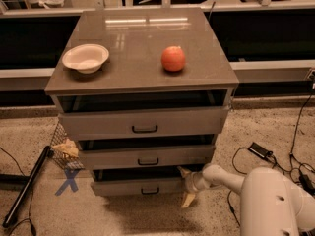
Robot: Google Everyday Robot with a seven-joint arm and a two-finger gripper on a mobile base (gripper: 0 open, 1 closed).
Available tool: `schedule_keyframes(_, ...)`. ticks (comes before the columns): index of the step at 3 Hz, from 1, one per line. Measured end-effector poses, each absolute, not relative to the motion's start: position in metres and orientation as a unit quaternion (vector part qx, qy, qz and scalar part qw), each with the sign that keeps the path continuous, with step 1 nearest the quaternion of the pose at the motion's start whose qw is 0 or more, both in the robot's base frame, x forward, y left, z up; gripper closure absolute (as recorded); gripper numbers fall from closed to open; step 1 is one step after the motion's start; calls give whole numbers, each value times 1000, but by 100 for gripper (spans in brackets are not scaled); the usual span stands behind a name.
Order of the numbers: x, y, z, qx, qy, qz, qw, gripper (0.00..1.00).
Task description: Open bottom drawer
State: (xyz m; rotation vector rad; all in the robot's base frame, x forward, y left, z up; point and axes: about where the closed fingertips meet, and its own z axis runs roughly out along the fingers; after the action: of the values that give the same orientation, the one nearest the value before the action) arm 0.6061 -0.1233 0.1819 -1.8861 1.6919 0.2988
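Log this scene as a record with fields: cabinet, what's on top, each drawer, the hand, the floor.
cabinet: grey three-drawer cabinet on a speckled floor
on top: white bowl at left, orange-red round fruit at right, apart
top drawer: partly out
middle drawer: partly out
bottom drawer: slightly out, dark gap above its front
hand: open, low at the bottom drawer's right end; contact unclear
floor: blue X left of the cabinet
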Motion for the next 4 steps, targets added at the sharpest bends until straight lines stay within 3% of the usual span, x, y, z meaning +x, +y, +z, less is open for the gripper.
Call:
schedule_keyframes(1,597,-125,183,-724,630,84,267,0)
schedule_keyframes(2,593,-128,174,-735,632,70,236,15)
schedule_keyframes(3,594,-130,166,-742,632,65,214,22)
schedule_keyframes(4,591,-133,167,-742,633,69,212,38)
